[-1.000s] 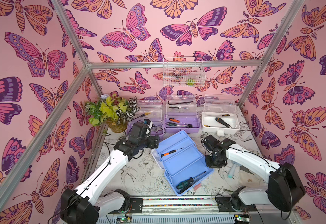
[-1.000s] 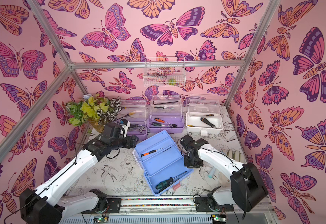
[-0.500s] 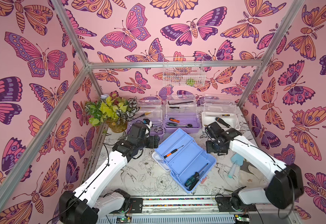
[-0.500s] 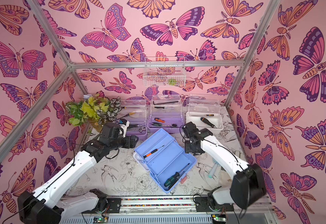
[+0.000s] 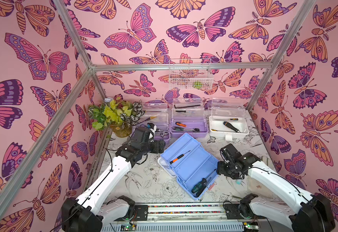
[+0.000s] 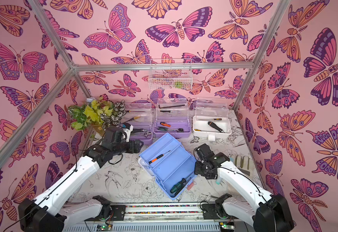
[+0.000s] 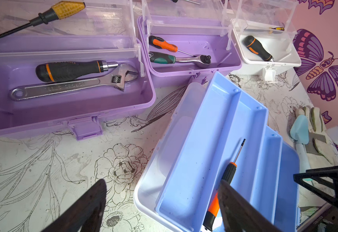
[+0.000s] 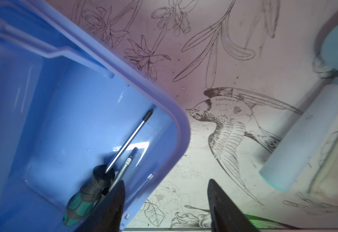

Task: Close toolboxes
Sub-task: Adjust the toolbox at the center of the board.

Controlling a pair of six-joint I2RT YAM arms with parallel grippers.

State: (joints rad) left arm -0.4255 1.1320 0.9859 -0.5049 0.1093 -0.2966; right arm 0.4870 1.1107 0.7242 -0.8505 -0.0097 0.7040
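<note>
Three toolboxes stand open in a row at the back: a lilac one (image 5: 160, 132), a second lilac one (image 5: 188, 128) and a white one (image 5: 227, 126), their clear lids raised. A light-blue toolbox (image 5: 190, 166) lies open mid-table at an angle, trays fanned out, holding an orange screwdriver (image 5: 177, 157) and a green one (image 5: 199, 184). My left gripper (image 7: 162, 200) is open, hovering over this box's white lid corner (image 7: 148, 192). Open too, my right gripper (image 8: 166, 192) sits at the box's opposite side, with the blue rim (image 8: 164, 160) between its jaws beside one finger (image 8: 111, 204).
A potted plant (image 5: 116, 116) stands at the back left and a white wire basket (image 5: 190, 77) hangs on the back wall. A work glove (image 7: 315, 128) and a pale blue trowel (image 7: 301, 138) lie at the right. The arms' base rail (image 5: 184, 209) runs along the front edge.
My right gripper swung toward the back and returned beside the light-blue toolbox, its jaws now wider. That box turned a little and stayed so. The left arm barely moved.
</note>
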